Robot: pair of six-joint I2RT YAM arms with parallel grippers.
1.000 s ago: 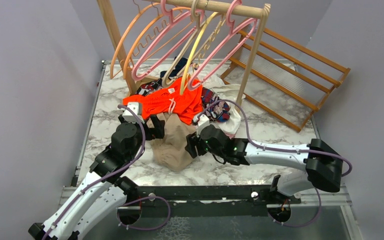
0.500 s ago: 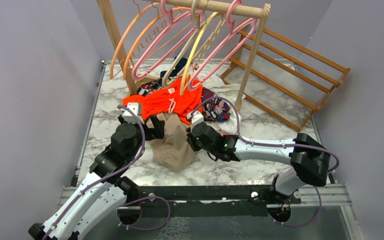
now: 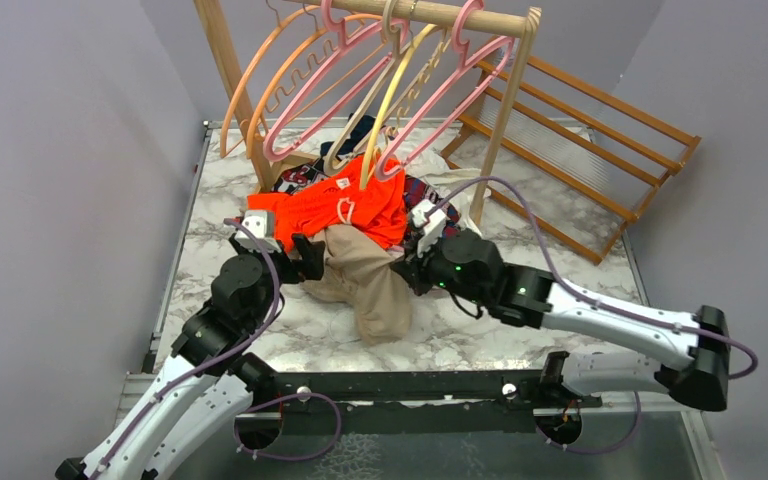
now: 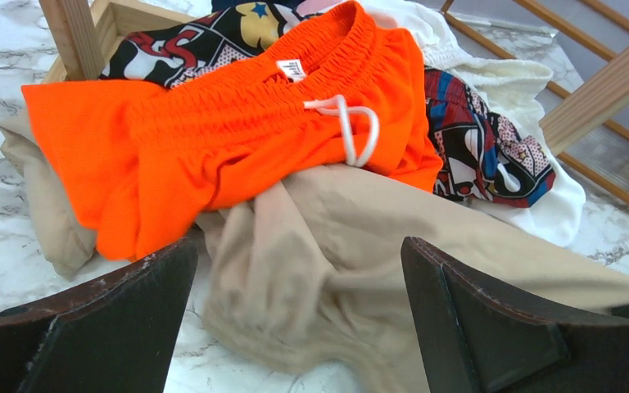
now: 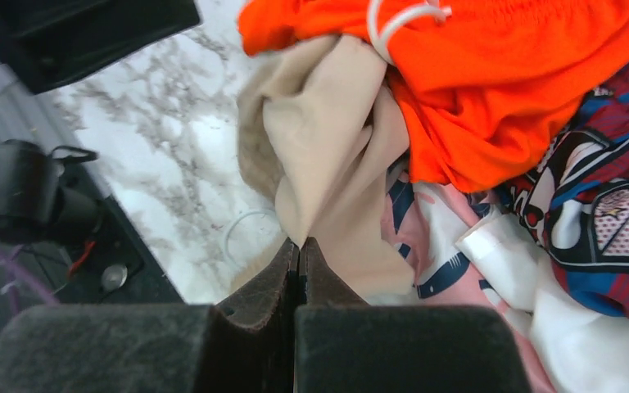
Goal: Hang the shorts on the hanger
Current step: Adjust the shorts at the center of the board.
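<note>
The shorts (image 3: 365, 285) lie crumpled on the table (image 3: 520, 260) toward its near edge, their top tucked under the orange garment (image 4: 237, 123). The right gripper (image 5: 299, 246) has its jaws pinched together on a beige fold; the left gripper (image 4: 299, 250) hangs wide open over the fabric. The lift should go slowly so the waistband slides free without dragging orange cloth, the left taking the opposite side before the hanger (image 3: 447, 105) at the far edge
</note>
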